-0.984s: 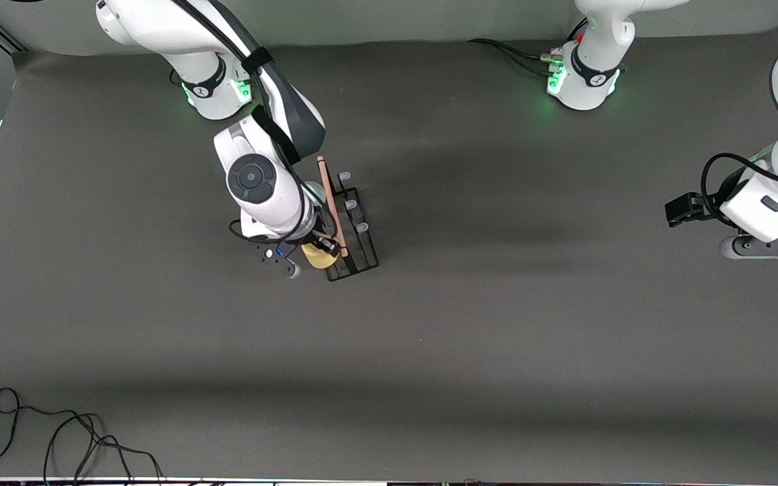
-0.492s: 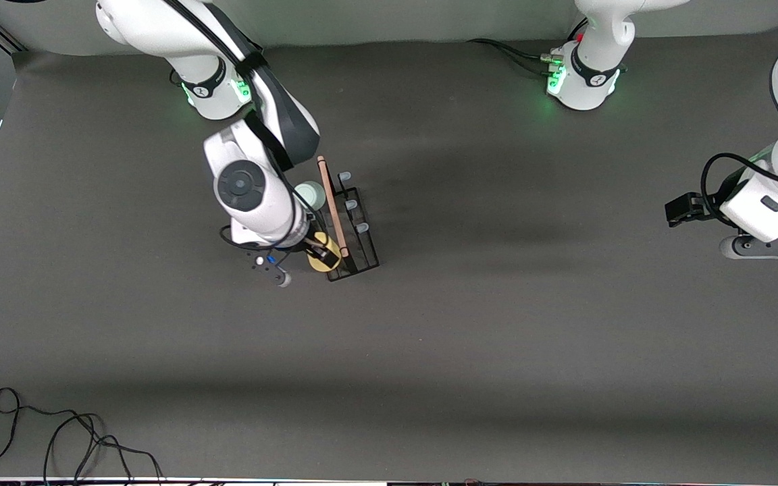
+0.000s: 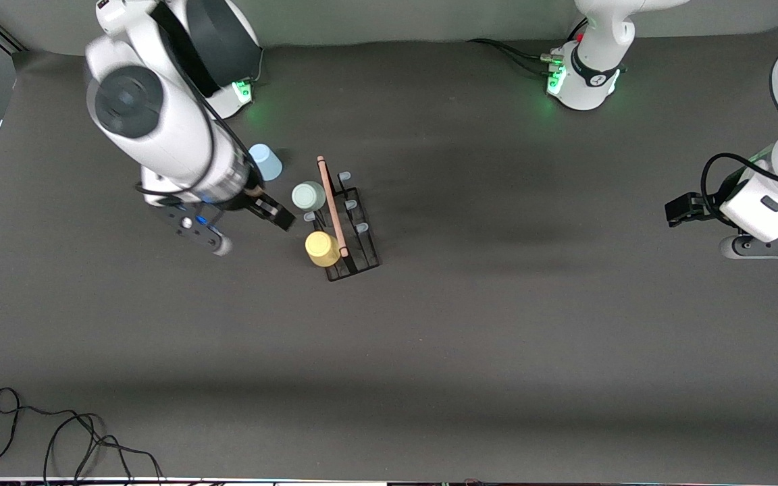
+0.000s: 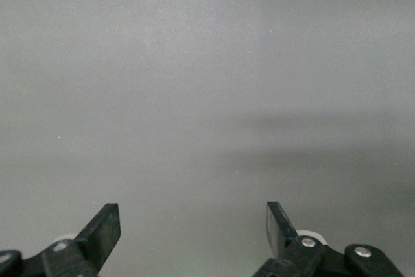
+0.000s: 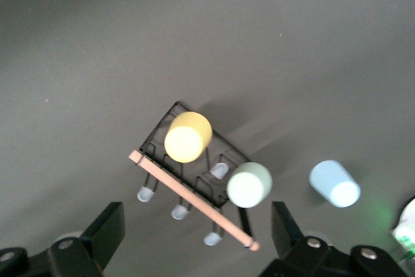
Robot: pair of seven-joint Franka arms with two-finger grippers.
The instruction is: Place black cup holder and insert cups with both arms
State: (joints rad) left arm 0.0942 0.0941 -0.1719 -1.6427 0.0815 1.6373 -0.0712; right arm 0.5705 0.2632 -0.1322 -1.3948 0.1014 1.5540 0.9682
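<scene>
The table (image 3: 497,324) is a wide dark grey surface. The right arm (image 3: 166,128) reaches out from its base over the table, and its gripper (image 3: 274,212) hangs in the air over the bare table just beside the black cup holder (image 3: 352,233), on the side toward the right arm's end; its fingers (image 5: 104,231) stand spread apart and hold nothing. The left arm (image 3: 777,175) waits at its own end of the table, well apart from the holder, and its gripper (image 4: 193,225) is over bare table with its fingers (image 4: 104,228) spread wide, also holding nothing.

The black cup holder stands upright on the table, its light wooden rod handle (image 3: 331,206) running along its top. Three pale-tipped prongs (image 3: 362,228) on the side of the holder toward the left arm's end are bare.

The yellow cup (image 3: 321,248) sits upside down on the holder, at the end of the holder nearer to the front camera. The sage green cup (image 3: 308,196) sits upside down on the holder, farther from the camera than the yellow one. The light blue cup (image 3: 265,162) lies on the table near the holder, apart from it, toward the right arm's base.
</scene>
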